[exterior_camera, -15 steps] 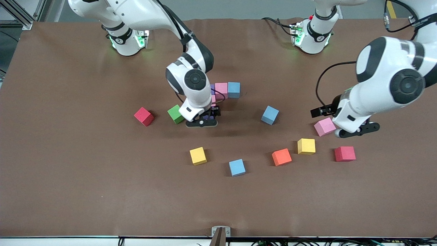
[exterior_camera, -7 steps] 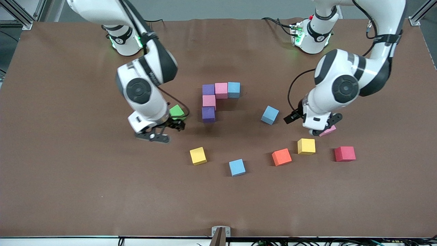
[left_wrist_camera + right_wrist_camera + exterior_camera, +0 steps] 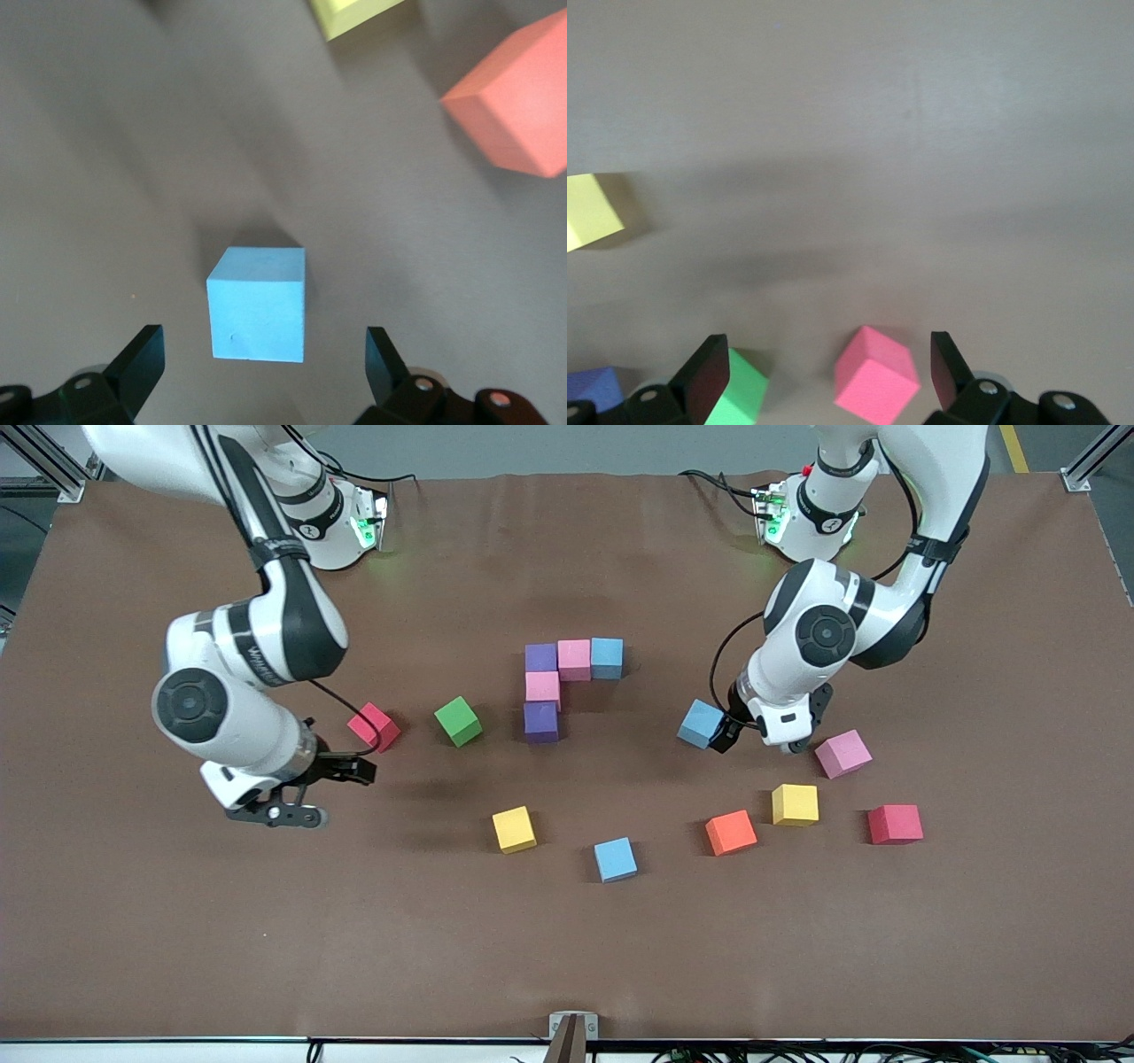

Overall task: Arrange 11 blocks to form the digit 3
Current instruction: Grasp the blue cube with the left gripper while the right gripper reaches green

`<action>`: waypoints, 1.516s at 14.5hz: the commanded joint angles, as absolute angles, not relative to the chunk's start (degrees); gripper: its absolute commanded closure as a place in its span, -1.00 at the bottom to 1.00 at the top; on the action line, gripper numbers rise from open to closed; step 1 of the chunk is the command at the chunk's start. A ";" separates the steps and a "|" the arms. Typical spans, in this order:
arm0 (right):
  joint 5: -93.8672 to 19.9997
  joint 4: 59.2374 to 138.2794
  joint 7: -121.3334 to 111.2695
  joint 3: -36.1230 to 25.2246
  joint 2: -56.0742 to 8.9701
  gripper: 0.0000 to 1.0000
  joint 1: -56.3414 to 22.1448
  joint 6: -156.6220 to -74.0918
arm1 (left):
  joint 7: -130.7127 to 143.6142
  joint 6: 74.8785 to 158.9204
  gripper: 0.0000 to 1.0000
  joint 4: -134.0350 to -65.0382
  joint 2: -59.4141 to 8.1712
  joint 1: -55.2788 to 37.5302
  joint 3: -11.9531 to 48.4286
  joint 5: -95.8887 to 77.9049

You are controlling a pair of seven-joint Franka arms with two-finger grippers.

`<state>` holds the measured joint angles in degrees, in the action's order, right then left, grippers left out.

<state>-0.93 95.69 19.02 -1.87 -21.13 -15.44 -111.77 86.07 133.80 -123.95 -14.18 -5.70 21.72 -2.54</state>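
Five blocks form a joined group mid-table: purple (image 3: 541,657), pink (image 3: 574,660) and light blue (image 3: 607,657) in a row, with pink (image 3: 542,687) and purple (image 3: 541,721) below the first. My left gripper (image 3: 764,735) is open, well above a loose light blue block (image 3: 702,724). In the left wrist view that block (image 3: 259,304) lies just ahead of the spread fingers (image 3: 142,354) of the left gripper (image 3: 261,345). My right gripper (image 3: 275,808) is open and empty over bare table near a red cube (image 3: 374,726). The right wrist view shows the right gripper (image 3: 826,350).
Loose blocks: green (image 3: 458,720), yellow (image 3: 514,829), light blue (image 3: 615,859), orange (image 3: 731,833), yellow (image 3: 795,804), pink (image 3: 842,753). A second red cube (image 3: 895,824) lies toward the left arm's end. The right wrist view shows the red cube (image 3: 877,382) and the green block (image 3: 735,398).
My right gripper left a purple block at the group and swung toward its own end of the table, past the green block. My left gripper moved from the loose pink block to the light blue one.
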 commanded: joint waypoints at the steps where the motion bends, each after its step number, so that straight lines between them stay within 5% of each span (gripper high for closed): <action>1: 2.62 96.77 18.02 -0.70 -19.42 -1.00 -12.84 -111.36 | 88.59 137.97 -1.00 -126.81 -14.94 -5.36 22.15 -3.52; 9: 4.92 96.42 22.03 -0.70 -20.13 -1.00 -12.92 -112.15 | 89.03 148.44 -1.00 -130.78 -20.12 -5.45 22.15 -3.43; 13: 4.14 89.84 37.05 -0.53 -25.03 -1.00 -16.08 -112.41 | 89.03 150.55 -0.93 -130.69 -21.88 -5.62 22.15 -3.08; 19: 4.48 80.61 51.84 -0.44 -33.83 -1.00 -20.91 -111.80 | 90.08 151.09 0.53 -126.05 -23.90 -7.46 22.50 -3.43; 22: 4.48 77.71 56.06 -0.53 -36.38 -1.00 -22.41 -111.88 | 103.84 151.08 0.54 -120.08 -27.14 -12.73 22.68 -3.34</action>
<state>3.59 81.52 52.25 -0.52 -34.08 -21.64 -112.74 96.24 151.24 -125.18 -23.83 -9.04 22.58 -2.56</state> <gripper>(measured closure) 0.000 0.379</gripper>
